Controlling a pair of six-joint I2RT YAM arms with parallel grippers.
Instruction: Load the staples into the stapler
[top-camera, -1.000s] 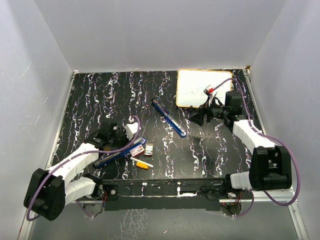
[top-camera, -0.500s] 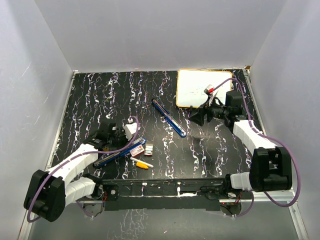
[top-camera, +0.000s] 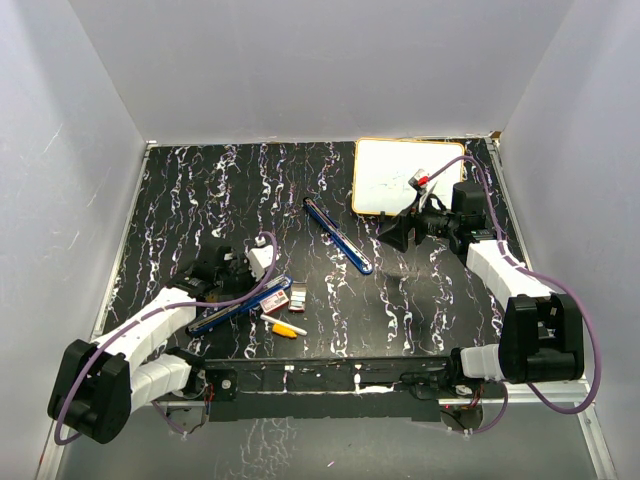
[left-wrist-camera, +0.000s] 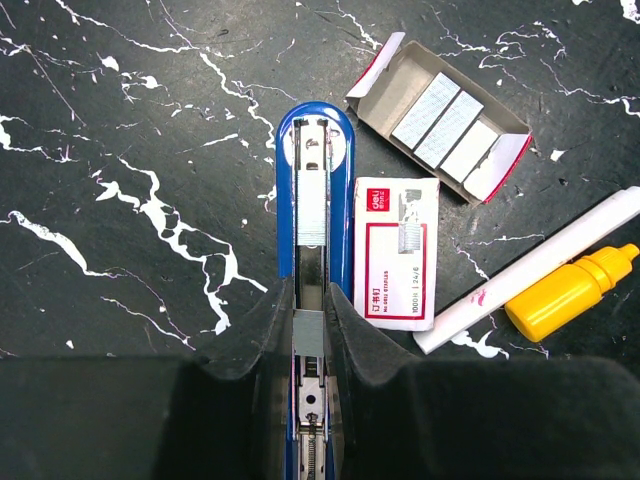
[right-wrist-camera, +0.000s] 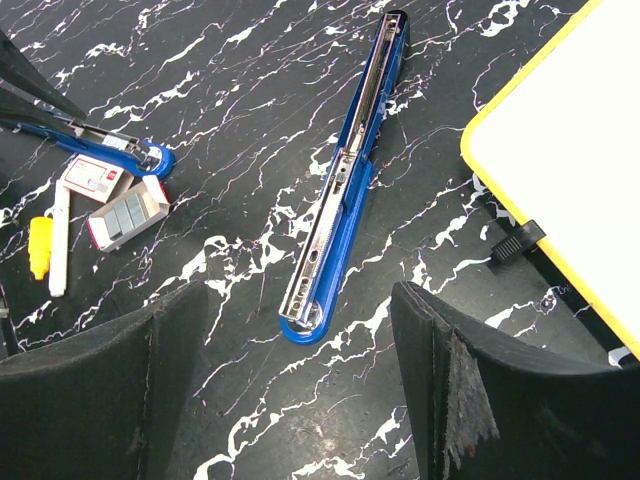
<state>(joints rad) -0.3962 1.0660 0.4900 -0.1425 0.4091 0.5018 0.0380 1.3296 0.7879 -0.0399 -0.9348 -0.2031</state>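
Left jaws are clenched on a short strip of staples in the blue stapler (left-wrist-camera: 312, 150), by the surface's near edge, left of centre, with the rail facing up. Another strip of staples (left-wrist-camera: 312, 212) sits in the rail, toward the nose. Just right of it are the box sleeve (left-wrist-camera: 396, 252), the open tray (left-wrist-camera: 440, 122) with more strips, and a marker (left-wrist-camera: 545, 280). Mid-surface there's a 2nd long blue piece (right-wrist-camera: 345, 185), probably the stapler's top half. Right jaws are released and grasping nothing, hovering beside the whiteboard (right-wrist-camera: 570, 140) near the far-right corner. My read: hold the left clamp steady, check the strip lies flat in the rail, then close squarely with no twist.
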